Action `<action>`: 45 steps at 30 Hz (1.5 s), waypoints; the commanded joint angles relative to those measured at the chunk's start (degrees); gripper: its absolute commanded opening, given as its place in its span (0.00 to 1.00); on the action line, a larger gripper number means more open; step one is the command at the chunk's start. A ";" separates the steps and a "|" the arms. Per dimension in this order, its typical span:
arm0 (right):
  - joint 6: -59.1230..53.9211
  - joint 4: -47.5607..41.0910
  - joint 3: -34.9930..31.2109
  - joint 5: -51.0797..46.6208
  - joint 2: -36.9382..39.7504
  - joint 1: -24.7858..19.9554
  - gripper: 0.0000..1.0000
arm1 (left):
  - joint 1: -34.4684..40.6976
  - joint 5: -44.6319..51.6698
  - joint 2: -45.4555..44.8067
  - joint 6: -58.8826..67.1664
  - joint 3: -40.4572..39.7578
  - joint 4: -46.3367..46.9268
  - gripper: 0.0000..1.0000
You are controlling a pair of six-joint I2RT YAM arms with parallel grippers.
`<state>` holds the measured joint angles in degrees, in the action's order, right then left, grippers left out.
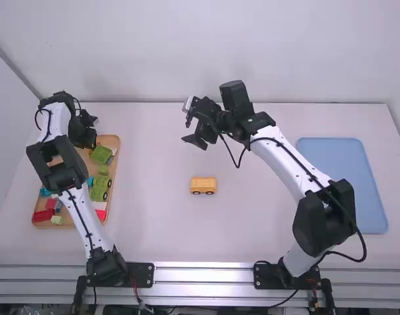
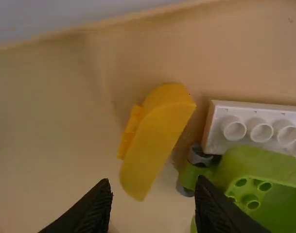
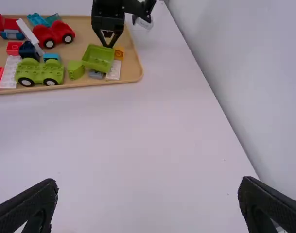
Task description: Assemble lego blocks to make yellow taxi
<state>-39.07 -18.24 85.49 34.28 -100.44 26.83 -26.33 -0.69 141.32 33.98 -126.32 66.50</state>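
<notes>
Black bases of both arms stand at the table's (image 1: 154,216) near edge. The left arm (image 1: 85,216) reaches along the wooden tray (image 1: 117,146), towards its far end. There the left gripper (image 1: 89,141) is low, its fingers parted, with a curved yellow piece (image 2: 157,141) lying ahead of them on the tray floor.

Beside that piece are a white studded brick (image 2: 254,124) and an open green block (image 2: 274,170). Further toward the tray's near end sit a green wheeled base (image 3: 39,72) along the right edge, a red car (image 3: 54,34), and red, white and blue bricks.

A yellow wheeled base (image 1: 203,186) stands at the table's middle, a wide stretch of tabletop between it and the tray's right edge. Past it, the blue tray (image 1: 344,184) lies near the table's right edge. The right gripper (image 1: 189,130) hangs over the table's far half, fingers spread wide.

In the high view the left arm hides part of the wooden tray; its own fingertips are hard to make out there.
</notes>
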 commanded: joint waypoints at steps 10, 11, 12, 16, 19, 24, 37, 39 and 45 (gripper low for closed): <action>0.02 -0.22 -0.09 0.13 -0.83 -0.22 0.98 | 0.09 -2.36 0.02 0.13 3.61 -3.02 0.99; 0.02 -0.20 -0.09 0.13 -0.83 -0.22 0.99 | 0.09 -2.32 0.02 0.17 3.61 -3.41 0.99; 0.00 -0.20 -0.09 0.13 -0.83 -0.22 0.99 | 0.07 -2.32 0.02 0.24 3.61 -3.67 0.99; 0.02 -0.22 -0.09 0.13 -0.83 -0.20 0.99 | 0.09 0.55 0.02 4.85 3.61 -4.68 0.96; 0.04 -0.26 -0.09 0.13 -0.83 -0.22 0.99 | 0.04 2.62 0.02 9.77 3.63 -4.22 0.86; 0.20 -0.44 -0.09 0.13 -0.83 -0.20 0.98 | -0.33 -0.94 0.02 10.45 3.63 -4.94 0.91; 0.02 -0.20 -0.09 0.13 -0.83 -0.20 0.99 | -0.02 -9.07 0.02 14.12 7.19 -6.32 0.99; 0.04 -0.20 -0.09 0.13 -0.83 -0.20 0.99 | 0.13 -8.98 0.02 14.78 7.98 -8.13 0.99; 0.09 -0.22 -0.09 0.11 -0.83 -0.20 0.98 | -0.35 -1.27 0.02 19.89 8.55 -8.35 0.93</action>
<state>-39.11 -18.41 85.49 34.28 -100.44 26.83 -26.41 -6.42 141.23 50.89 -118.98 58.06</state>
